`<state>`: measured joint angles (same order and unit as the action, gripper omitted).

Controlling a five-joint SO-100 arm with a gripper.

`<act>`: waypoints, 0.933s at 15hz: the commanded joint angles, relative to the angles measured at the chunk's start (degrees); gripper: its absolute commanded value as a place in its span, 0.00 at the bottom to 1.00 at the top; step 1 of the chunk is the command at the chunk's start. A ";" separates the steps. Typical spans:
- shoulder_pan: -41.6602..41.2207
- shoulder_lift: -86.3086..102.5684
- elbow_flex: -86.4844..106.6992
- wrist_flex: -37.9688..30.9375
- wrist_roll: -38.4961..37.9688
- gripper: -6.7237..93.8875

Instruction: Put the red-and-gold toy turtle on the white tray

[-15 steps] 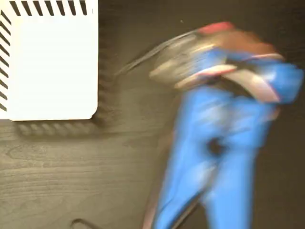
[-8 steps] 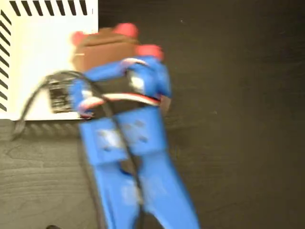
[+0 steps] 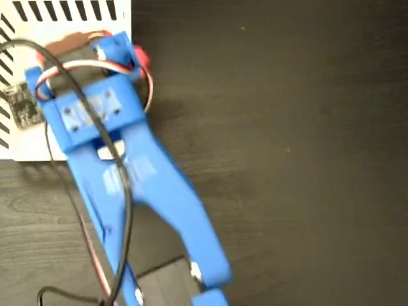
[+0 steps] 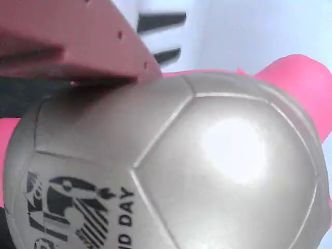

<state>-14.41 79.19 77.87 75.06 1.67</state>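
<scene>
Overhead, one blue arm (image 3: 108, 166), tool (image 4: 109, 62) gripping one turtle (image 4: 181, 166) (gold shell), above one white tray (image 3: 70, 25)

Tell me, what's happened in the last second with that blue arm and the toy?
The arm swung from the right side of the fixed view leftward, carrying the toy turtle until the gripper hung over the white tray. The turtle remains gripped. The tray and dark table stayed put.
</scene>
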 commanded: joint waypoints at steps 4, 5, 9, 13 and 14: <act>-3.43 -2.29 -6.68 -4.57 -0.26 0.07; -4.31 -2.72 -6.77 -4.39 0.00 0.07; -7.12 -2.37 -4.04 -3.69 2.02 0.26; -8.00 0.97 1.05 -5.54 7.29 0.54; -7.73 2.72 3.25 -7.38 8.96 0.54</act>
<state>-21.71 74.00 79.89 69.26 7.91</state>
